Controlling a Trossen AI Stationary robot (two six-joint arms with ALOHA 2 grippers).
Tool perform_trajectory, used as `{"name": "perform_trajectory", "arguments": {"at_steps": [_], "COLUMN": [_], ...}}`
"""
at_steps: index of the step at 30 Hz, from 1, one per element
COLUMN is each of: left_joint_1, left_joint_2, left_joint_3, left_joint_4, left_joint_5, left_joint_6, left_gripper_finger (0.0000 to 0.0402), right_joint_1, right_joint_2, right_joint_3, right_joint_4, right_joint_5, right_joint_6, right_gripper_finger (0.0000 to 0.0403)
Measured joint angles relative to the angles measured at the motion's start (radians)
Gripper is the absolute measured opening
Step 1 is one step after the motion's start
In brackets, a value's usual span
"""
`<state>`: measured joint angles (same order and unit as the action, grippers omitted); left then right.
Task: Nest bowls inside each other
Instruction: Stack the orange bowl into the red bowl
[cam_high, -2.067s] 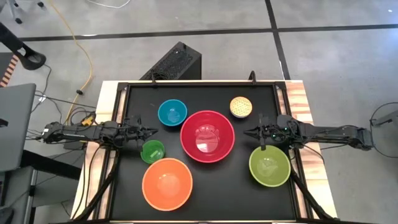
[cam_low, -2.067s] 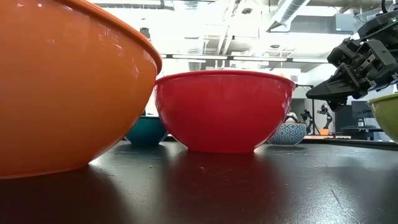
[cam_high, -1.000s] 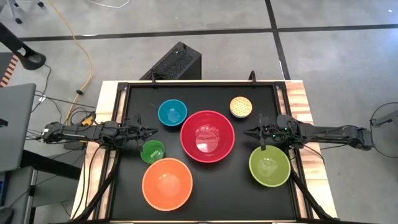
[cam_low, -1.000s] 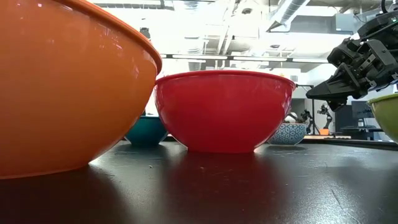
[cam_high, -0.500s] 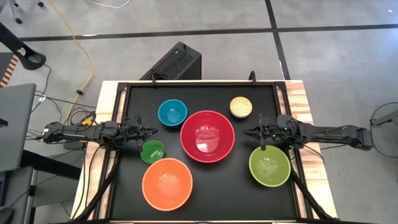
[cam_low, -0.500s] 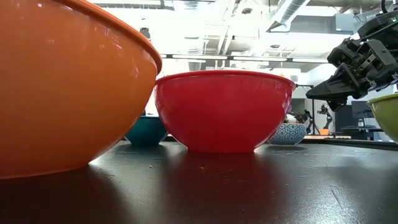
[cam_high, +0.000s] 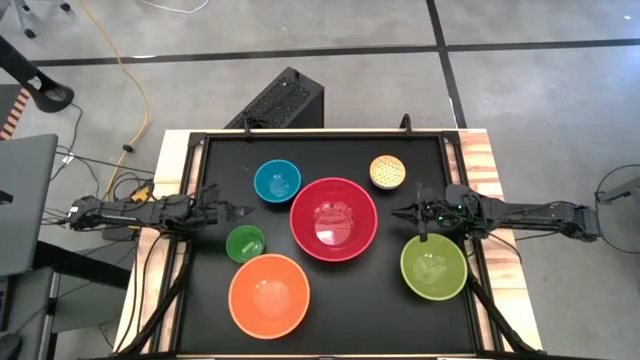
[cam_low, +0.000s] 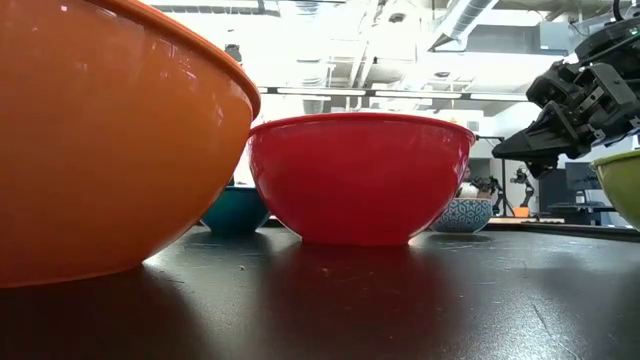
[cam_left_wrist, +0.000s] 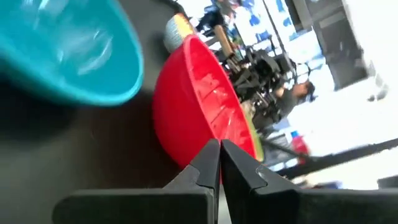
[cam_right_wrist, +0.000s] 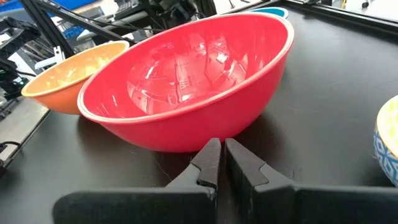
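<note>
Six bowls stand apart, upright on the black table top: red (cam_high: 333, 218) in the middle, blue (cam_high: 277, 181) and speckled tan-yellow (cam_high: 388, 172) behind it, small bright green (cam_high: 245, 243) and orange (cam_high: 268, 295) at the near left, lime green (cam_high: 433, 267) at the near right. My left gripper (cam_high: 245, 211) hovers shut at the left, between the blue and small green bowls, pointing at the red bowl (cam_left_wrist: 193, 106). My right gripper (cam_high: 397, 211) hovers shut at the right, pointing at the red bowl (cam_right_wrist: 186, 93) from just beyond its rim.
A raised black frame (cam_high: 320, 134) runs round the table top. Bare table lies at the far right corner and between the orange and lime green bowls. In the low view the orange bowl (cam_low: 100, 140) fills the left and hides the small green one.
My left gripper has rolled about the line it points along while staying in place, still shut. The bowls have not moved.
</note>
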<state>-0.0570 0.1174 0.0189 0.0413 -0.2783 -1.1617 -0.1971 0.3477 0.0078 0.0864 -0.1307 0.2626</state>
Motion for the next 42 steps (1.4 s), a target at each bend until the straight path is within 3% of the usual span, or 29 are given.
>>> {"name": "perform_trajectory", "arguments": {"at_steps": [4,9,15,21,26,31,35,42], "left_joint_1": [0.000,0.000,0.000,0.001,0.000,0.000,0.000,0.001], "left_joint_2": [0.000,0.000,0.000,0.000,0.000,0.000,0.000,0.000], "left_joint_3": [0.000,0.000,0.000,0.000,0.000,0.000,0.000,0.000], "left_joint_4": [0.003,0.012,0.018,0.006,0.001,-0.014,-0.025,-0.025], "left_joint_5": [-0.036,-0.125,-0.104,-0.072,-0.015,0.110,0.168,0.161], "left_joint_6": [-0.037,0.025,0.139,0.162,0.276,0.342,0.400,0.445], "left_gripper_finger": [0.0002,0.0002,0.0002,0.0002,0.0002,0.0002,0.0002,0.0002], "right_joint_1": [0.000,-0.003,0.010,0.088,0.250,0.393,0.484,0.665], "right_joint_2": [0.000,0.001,0.018,0.092,0.284,0.543,0.773,1.163], "right_joint_3": [0.000,0.003,0.062,0.171,0.360,0.571,0.739,1.092], "right_joint_4": [0.015,0.091,0.275,0.425,0.405,0.358,0.312,0.116], "right_joint_5": [0.000,0.027,0.027,0.089,0.256,0.394,0.404,0.376], "right_joint_6": [0.019,0.258,0.594,0.700,0.615,0.603,0.692,0.986], "right_gripper_finger": [0.0040,0.0040,0.0040,0.0038,0.0038,0.0037,0.0037,0.0033]}}
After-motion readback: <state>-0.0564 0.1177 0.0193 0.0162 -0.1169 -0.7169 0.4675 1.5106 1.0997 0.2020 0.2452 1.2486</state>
